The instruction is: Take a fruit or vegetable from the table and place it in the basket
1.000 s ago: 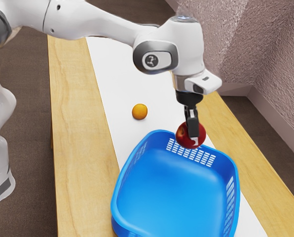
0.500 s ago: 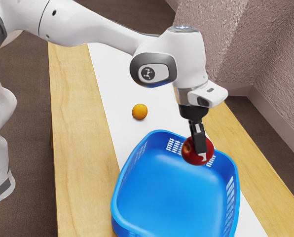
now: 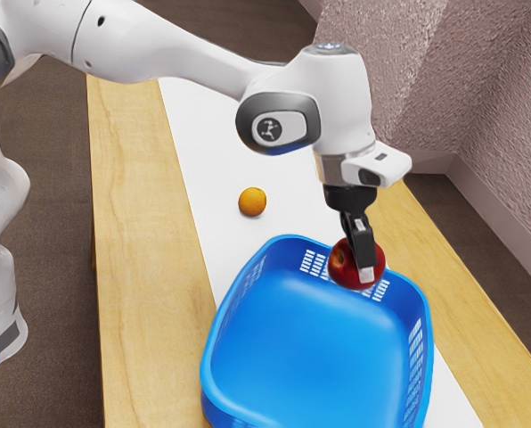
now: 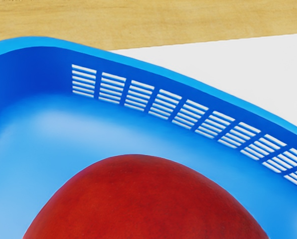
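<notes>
One red apple [image 3: 340,266] is hanging between the fingers of the black pincer [image 3: 363,267], which is closing on it from two sides and pointing downward at a slight tilt. Directly beneath the pincer, the blue basket [image 3: 310,339] is standing with its open top facing up, and its slotted wall [image 4: 133,74] is running near the held apple. Farther from the pincer, toward the exterior view's left, an orange [image 3: 252,201] is resting on a white strip [image 3: 208,143], well apart from the basket. Beyond that strip, on the same side of the pincer, the wooden tabletop [image 3: 141,232] is stretching along. Past the tabletop's opposite edge, a rough pinkish wall [image 3: 506,98] is rising.
</notes>
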Available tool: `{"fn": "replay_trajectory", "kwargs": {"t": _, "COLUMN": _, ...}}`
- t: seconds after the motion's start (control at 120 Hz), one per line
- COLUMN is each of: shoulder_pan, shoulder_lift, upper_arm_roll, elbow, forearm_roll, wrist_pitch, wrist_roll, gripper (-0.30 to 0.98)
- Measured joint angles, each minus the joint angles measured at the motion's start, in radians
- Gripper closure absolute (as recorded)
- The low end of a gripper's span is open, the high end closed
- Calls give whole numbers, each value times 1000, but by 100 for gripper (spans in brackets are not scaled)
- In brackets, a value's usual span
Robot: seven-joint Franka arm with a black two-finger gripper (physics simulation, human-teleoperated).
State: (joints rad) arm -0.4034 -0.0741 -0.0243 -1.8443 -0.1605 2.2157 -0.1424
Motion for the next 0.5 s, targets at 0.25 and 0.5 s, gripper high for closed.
{"fn": "replay_trajectory", "kwargs": {"t": 0.25, "shoulder_pan": -1, "shoulder_lift": 25, "upper_arm_roll": 3, "elbow": 3, "forearm_roll": -4, "wrist_pitch": 1, "wrist_roll": -7, "gripper": 2}}
{"fn": "replay_trajectory", "kwargs": {"t": 0.5, "shoulder_pan": 32, "shoulder_lift": 37, "upper_arm_roll": 56, "elbow": 0, "forearm_roll": -42, "wrist_pitch": -1, "wrist_roll": -40, "gripper": 0}}
